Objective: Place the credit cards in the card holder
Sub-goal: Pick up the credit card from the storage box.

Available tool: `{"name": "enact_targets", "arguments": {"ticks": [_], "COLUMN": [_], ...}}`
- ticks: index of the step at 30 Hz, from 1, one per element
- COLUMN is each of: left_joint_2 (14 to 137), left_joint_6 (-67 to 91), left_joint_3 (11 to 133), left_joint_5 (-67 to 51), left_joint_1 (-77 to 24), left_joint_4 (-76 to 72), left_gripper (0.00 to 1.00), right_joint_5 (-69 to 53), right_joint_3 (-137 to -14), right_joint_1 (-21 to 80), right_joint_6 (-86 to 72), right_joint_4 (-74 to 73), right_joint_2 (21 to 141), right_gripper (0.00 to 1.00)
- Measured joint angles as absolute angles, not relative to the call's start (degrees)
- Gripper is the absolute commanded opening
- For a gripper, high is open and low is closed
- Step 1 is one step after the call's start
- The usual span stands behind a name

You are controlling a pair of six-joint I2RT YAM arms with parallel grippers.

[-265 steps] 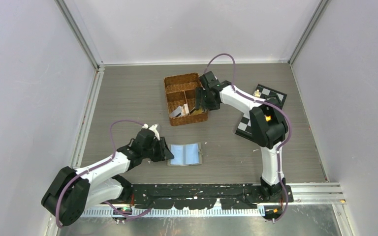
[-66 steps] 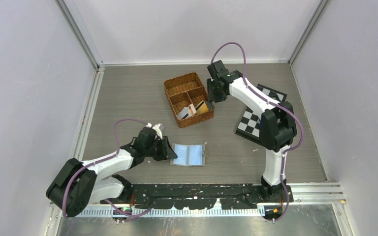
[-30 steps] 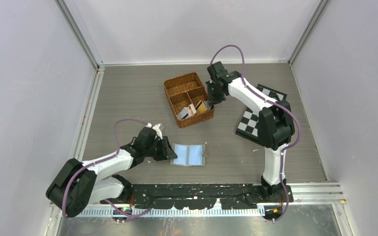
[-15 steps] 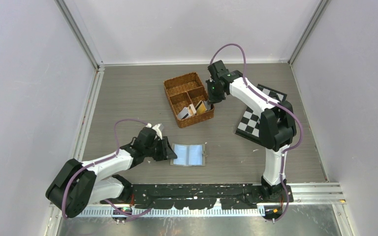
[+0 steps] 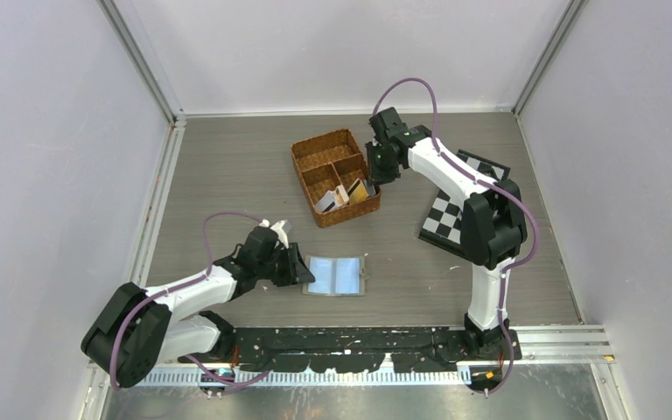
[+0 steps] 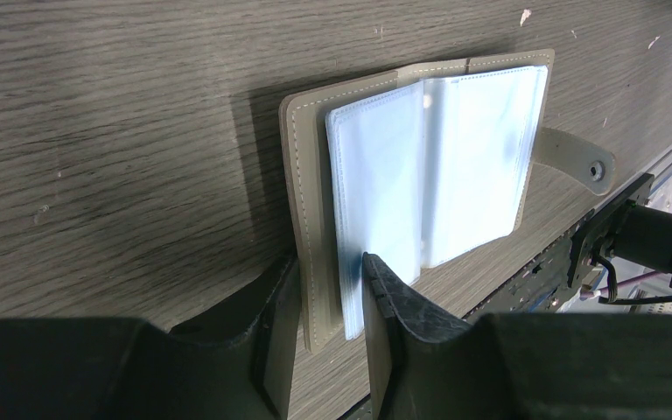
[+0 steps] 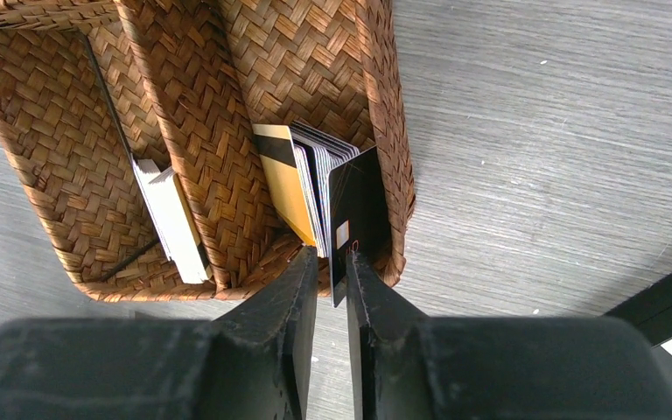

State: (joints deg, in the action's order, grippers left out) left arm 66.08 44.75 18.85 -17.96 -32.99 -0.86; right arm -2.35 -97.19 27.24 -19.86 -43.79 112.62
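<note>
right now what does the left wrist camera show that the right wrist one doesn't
Only left wrist: the open card holder with clear sleeves and snap tab, the left gripper straddling its near edge. Only right wrist: the wicker basket, cards standing in its compartments, a dark card reaching between the fingers of the right gripper. Both: grey wood-grain table.

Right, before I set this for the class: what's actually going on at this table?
The left gripper pinches one edge of the card holder, which lies open on the table with its clear sleeves up. The right gripper is down at the wicker basket, its fingers either side of a dark card at the end of the credit cards standing in one compartment. Whether it grips that card is unclear. No card shows in the sleeves yet.
</note>
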Motion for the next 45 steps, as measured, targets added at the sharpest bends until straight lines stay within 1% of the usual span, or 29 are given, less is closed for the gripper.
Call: {"name": "enact_targets", "arguments": {"ticks": [6, 9, 13, 24, 28, 32, 45], "left_joint_2": [66.08, 66.11, 66.15, 66.15, 66.15, 66.15, 66.13], "left_joint_6": [44.75, 44.75, 44.75, 44.75, 44.75, 44.73, 44.75], "left_joint_3": [18.85, 18.85, 18.85, 18.85, 18.85, 18.85, 18.85], "left_joint_5": [-17.98, -17.98, -17.98, -17.98, -17.98, -17.98, -17.98], "left_joint_1": [-32.99, -32.99, -32.99, -32.99, -32.99, -32.99, -32.99], "left_joint_4": [-0.86, -0.89, -0.91, -0.91, -0.89, -0.89, -0.89], "left_gripper": [0.33, 0.33, 0.33, 0.33, 0.33, 0.33, 0.33], "right_joint_5": [-2.68, -2.74, -2.94, -2.94, -2.94, -2.94, -2.92], "right_joint_3": [-97.19, -97.19, -97.19, -97.19, -97.19, -97.21, -97.23], "right_joint_1": [27.24, 27.24, 27.24, 27.24, 27.24, 27.24, 27.24], "right_joint_6": [-19.84, -19.84, -19.86, -19.9, -20.05, -20.05, -20.08], "right_joint_4": [-43.81, -43.81, -43.81, -43.81, -43.81, -43.79, -43.83], "right_joint_2": [112.62, 112.62, 112.62, 112.38, 112.25, 112.09, 111.74], "right_gripper": [0.25, 0.27, 0.27, 0.2, 0.2, 0.16, 0.16]}}
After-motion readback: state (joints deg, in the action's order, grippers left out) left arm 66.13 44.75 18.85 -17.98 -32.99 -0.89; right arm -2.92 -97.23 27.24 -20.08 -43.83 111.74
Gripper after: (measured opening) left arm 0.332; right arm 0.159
